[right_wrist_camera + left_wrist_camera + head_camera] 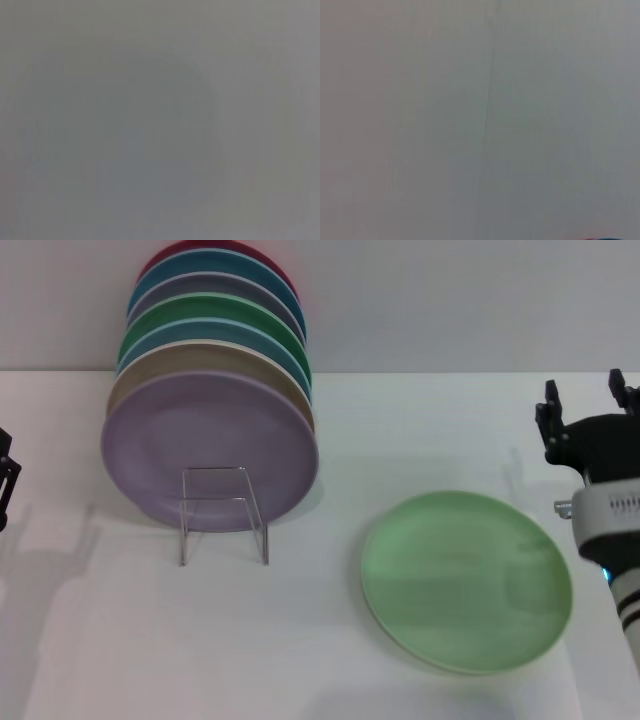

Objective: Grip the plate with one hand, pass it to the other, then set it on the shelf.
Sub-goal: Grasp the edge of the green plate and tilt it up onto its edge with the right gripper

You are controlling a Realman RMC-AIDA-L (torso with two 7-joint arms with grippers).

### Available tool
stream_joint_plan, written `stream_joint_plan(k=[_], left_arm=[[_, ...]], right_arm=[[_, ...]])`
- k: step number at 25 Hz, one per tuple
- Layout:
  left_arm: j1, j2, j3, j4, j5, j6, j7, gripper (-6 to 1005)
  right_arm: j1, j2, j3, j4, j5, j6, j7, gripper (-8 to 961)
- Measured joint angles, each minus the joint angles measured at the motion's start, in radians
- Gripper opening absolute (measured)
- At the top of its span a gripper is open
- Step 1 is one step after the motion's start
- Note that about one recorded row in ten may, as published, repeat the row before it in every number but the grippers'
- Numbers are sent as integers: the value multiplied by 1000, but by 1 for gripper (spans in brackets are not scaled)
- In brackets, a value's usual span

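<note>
One round matte plate (466, 580), flat

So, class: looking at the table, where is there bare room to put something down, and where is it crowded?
Free: the table in front of the wire stand, and the strip between the stand and the pale green plate. Also the far side behind that plate. Crowded: the far left, where the row of plates leans. The right pincer hovers by the green plate's far right.
</note>
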Motion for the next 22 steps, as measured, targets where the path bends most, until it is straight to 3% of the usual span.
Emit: stream_joint_plan(k=[5,6,7,9,10,12,15,17,18,20,21,22], left_arm=[[4,0,1,0,0,1,0,772],[4,0,1,0,0,1,0,772],[4,0,2,0,0,1,0,772],[6,0,-1,0,0,1,0,772],[6,0,-1,0,0,1,0,772],[6,0,-3,0,0,-2,0,772],[6,0,-4,0,0,-4,0,772],[6,0,-5,0,-1,-5,0,772],[6,0,-5,0,-1,-5,0,772],[6,0,-6,0,-1,-5,0,771],[5,0,-6,1,-1,-5,0,771],[4,0,-6,2,-2,-5,0,771]], right_arm=[[-54,-12,136,159,-3,247,-66,649],[-77,-10,198,210,-3,349,-105,649],[-77,-10,198,210,-3,349,-105,648],[-114,6,303,281,1,510,-184,648],[-114,6,303,281,1,510,-184,648],[-143,9,382,345,2,676,-220,648],[-160,7,433,379,1,778,-222,648],[-188,8,541,432,-3,980,-224,648],[-188,8,541,432,-3,980,-224,648],[-197,9,670,465,-10,1186,-198,648],[-197,9,670,465,-10,1186,-198,648],[-194,8,760,478,-48,1318,-157,648]])
